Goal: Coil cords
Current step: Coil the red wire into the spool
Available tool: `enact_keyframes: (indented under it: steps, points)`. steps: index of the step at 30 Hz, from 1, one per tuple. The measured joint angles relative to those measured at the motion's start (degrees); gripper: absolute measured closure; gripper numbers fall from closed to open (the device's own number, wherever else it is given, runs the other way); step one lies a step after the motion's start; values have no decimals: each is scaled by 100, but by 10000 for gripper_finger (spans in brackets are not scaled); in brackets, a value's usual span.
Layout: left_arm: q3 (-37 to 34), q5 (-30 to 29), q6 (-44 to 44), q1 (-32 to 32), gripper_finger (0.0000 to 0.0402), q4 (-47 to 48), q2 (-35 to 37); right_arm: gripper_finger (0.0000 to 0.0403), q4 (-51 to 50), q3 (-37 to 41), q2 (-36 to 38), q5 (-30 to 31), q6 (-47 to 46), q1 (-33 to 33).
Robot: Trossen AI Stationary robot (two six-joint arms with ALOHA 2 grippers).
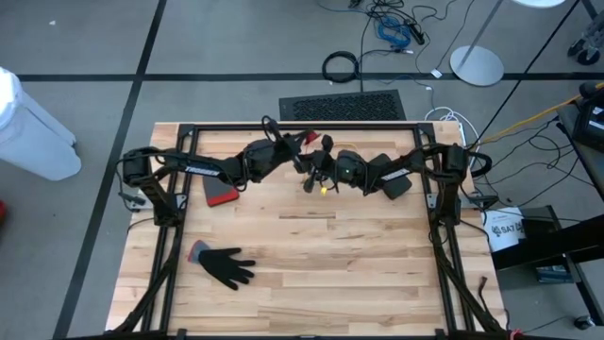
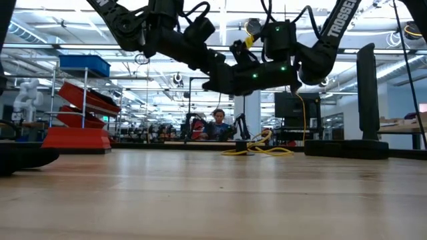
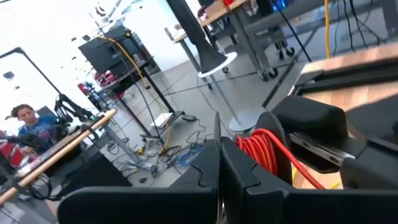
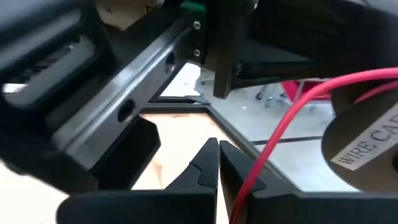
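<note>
The counter is a pale wooden top with a black frame along its edges. Both arms reach inward from their bases at 9 and 3 o'clock and meet over the far middle of the counter, near 12 o'clock. In the low view both are raised well clear of the surface, forearms slanting down toward each other.

The left hand sits at the end of an arm bent at the elbow, its wrist angled toward the right arm. Its fingers are pressed together with nothing between them. The right hand faces it, just beside it; its fingers are likewise closed tip to tip and grip nothing. A red wire runs close past them.

A black glove lies flat near 7 o'clock, well apart from both hands. A red-and-dark pad lies under the left forearm.

The yellow cord lies loosely tangled on the counter's far part, beneath the two hands, touching neither. A black cord lies coiled on the floor beyond the counter's far edge.
</note>
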State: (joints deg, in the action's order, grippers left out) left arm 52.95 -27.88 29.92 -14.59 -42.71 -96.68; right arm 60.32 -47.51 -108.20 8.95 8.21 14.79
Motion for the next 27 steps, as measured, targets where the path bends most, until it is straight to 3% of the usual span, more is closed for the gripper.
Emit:
enact_keyframes:
  steps: [9, 27]
  points:
    - [0, -2, -343, 0, 401, -287, 0, 403, 312, 0, -4, 461, 336, -66]
    - [-2, 201, -734, -28, 401, -924, 2, 403, 49, 132, 557, 419, 880, -81]
